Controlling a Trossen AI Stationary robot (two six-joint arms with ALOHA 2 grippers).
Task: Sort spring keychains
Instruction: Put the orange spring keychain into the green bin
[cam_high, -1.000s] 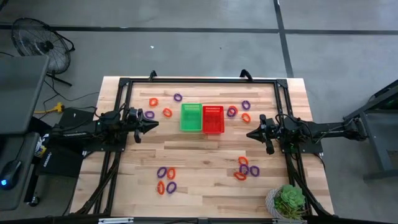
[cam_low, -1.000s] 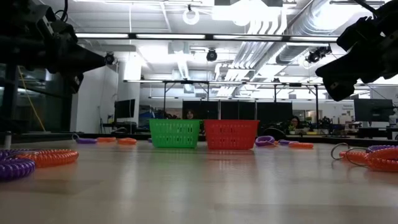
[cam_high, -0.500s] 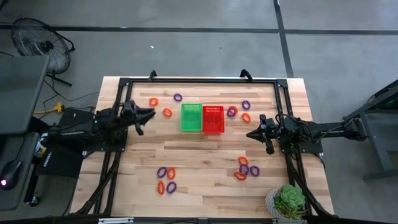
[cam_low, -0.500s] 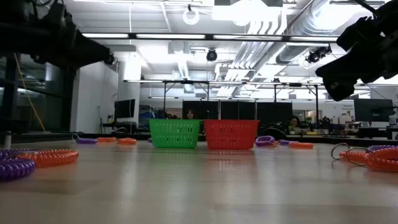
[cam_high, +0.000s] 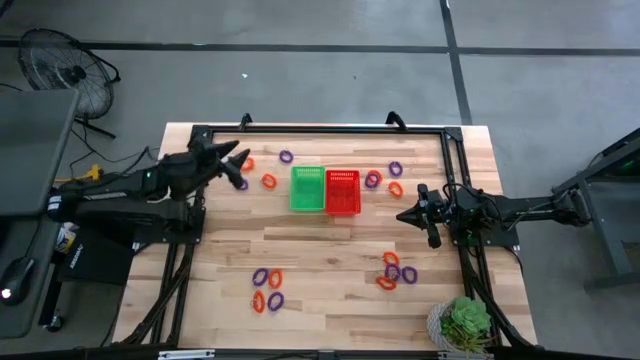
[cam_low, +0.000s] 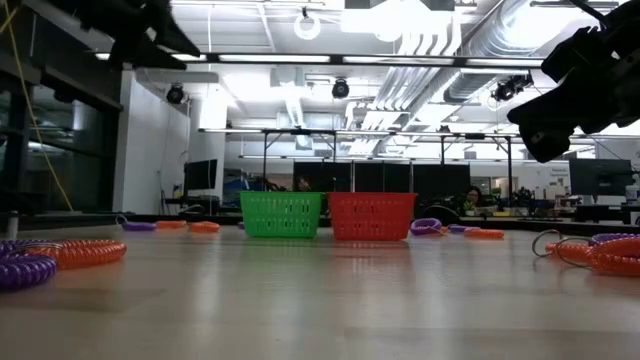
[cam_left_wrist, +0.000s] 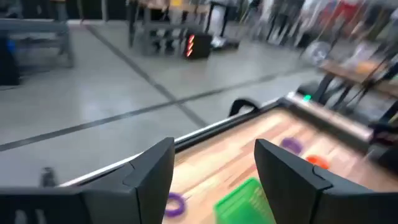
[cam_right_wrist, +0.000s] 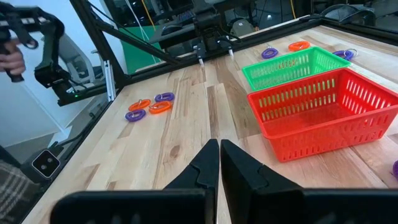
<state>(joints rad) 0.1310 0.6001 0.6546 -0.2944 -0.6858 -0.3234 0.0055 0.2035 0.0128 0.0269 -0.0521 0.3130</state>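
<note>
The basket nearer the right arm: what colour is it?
Red. The mesh basket sits beside a green basket; the right wrist view shows it best.

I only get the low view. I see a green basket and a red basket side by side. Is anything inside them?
Observer: From above, the green basket and the red basket both look empty.
Operator: Where is the left claw? I only see a dark bit up top.
Observer: The left claw is open, above the far left part of the table, right by an orange keychain.
Operator: And the right claw?
Observer: The right claw is shut with nothing in it. It points at the red basket from the right side, with a gap between them.
</note>
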